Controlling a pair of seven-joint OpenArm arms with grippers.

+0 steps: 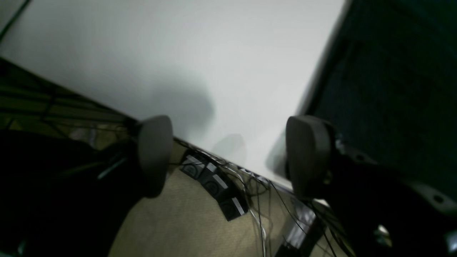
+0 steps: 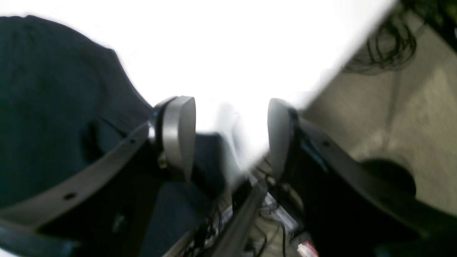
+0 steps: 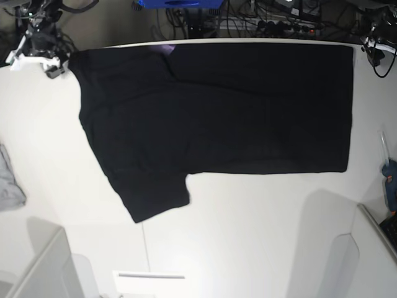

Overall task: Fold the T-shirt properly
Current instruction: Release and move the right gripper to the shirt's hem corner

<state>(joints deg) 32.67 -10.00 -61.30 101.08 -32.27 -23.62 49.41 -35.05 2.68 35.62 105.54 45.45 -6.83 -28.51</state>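
— While both arms sit at the far corners of the white table (image 3: 248, 223), where is the T-shirt (image 3: 211, 112)?

— Spread flat and plain side up across the far half of the table, its hem edge toward three o'clock in the base view and its shoulders toward nine. One sleeve juts toward seven o'clock, and a sliver of purple shows at the far edge near twelve.

— And the left hand (image 1: 228, 153)?

— Released. In its wrist view the two dark fingers (image 1: 155, 153) stand wide apart with nothing between them, poised over the table's edge; bare white surface, tan carpet and tangled cables (image 1: 257, 192) show through the gap. The shirt's dark cloth fills the two o'clock corner of that view, clear of the pads. In the base view this arm shows only as a small shape at about one o'clock.

— The right hand (image 2: 231, 137)?

— Also released, fingers parted around glare-white table. Dark cloth lies at nine o'clock in its blurred view, beside the left-side finger; whether it touches is unclear. In the base view this arm perches at eleven o'clock, just beside the shirt's shoulder corner.

— Anything else?

— A small grey cloth (image 3: 9, 180) lies at the nine o'clock edge.
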